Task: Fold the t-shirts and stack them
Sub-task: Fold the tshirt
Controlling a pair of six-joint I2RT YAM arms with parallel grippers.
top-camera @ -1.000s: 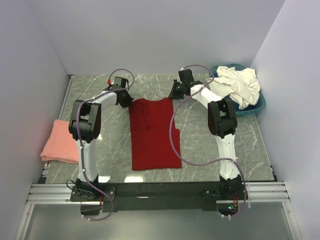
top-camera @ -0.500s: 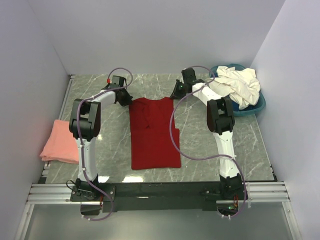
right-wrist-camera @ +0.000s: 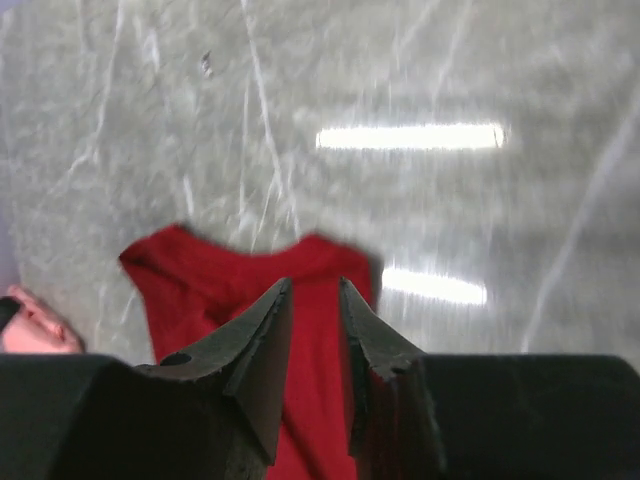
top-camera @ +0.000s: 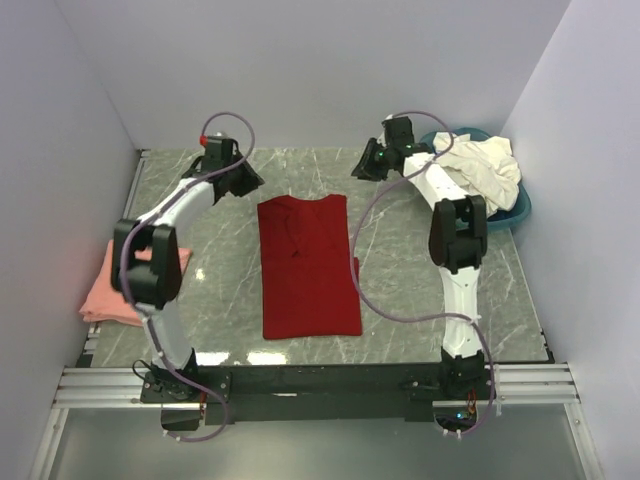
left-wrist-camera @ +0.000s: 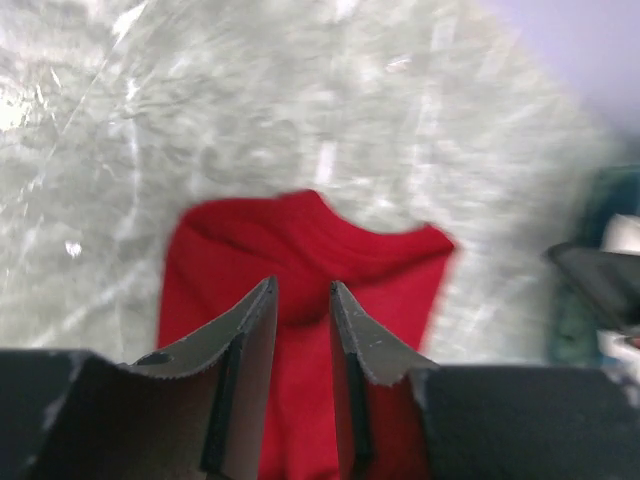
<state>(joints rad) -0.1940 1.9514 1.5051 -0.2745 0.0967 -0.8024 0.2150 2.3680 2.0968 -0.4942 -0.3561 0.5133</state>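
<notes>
Both arms lifted off deep red cloth t-shirt [top-camera: 308, 265] far corners since earlier frame, drawn toward rear wall. Grey marble table [top-camera: 420, 290]: red tee flat at centre, folded to long rectangle. Cream-white tees [top-camera: 480, 168] heaped in round blue plastic basin [top-camera: 518, 212], far right. Salmon-pink folded tee [top-camera: 100, 295] at left edge. Left gripper [left-wrist-camera: 302, 300], right gripper [right-wrist-camera: 313, 300]: jaws narrowly parted, empty, raised over red tee's far edge.

No text, label, brand, number or sign can be read in any of the views.
</notes>
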